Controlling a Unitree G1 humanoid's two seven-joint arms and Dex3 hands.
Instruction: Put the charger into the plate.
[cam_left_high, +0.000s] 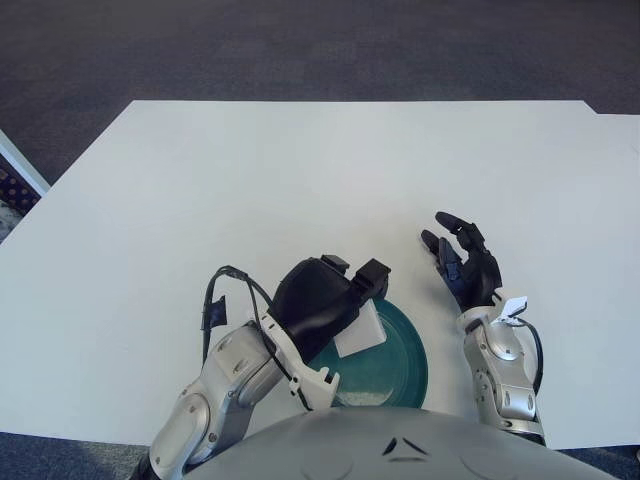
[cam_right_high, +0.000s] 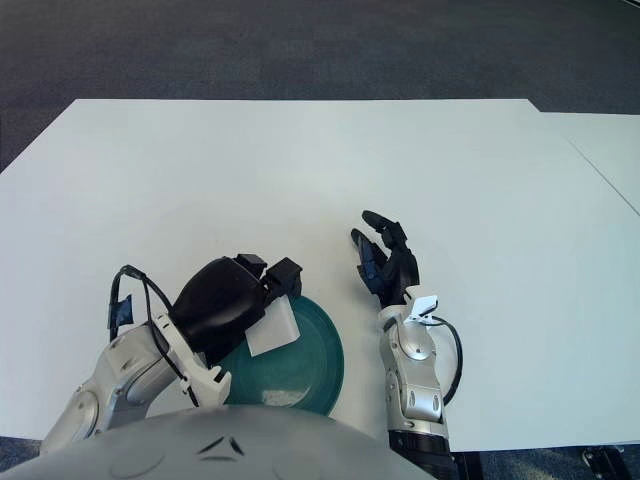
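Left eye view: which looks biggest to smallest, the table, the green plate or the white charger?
1. Table, by far the largest.
2. Plate, partly hidden by the left hand.
3. Charger, which that hand holds over the plate.

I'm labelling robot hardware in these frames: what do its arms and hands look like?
Both forearms are silver-grey metal shells with rounded joints. The left hand has a bulky glossy black shell, white bracket at the wrist and a black cable looping behind. The right hand has slim black fingers with blue accents, a small white tag at the wrist and a black cable alongside.

We see the left hand holding the charger over the plate on the table, right hand beside the plate's right
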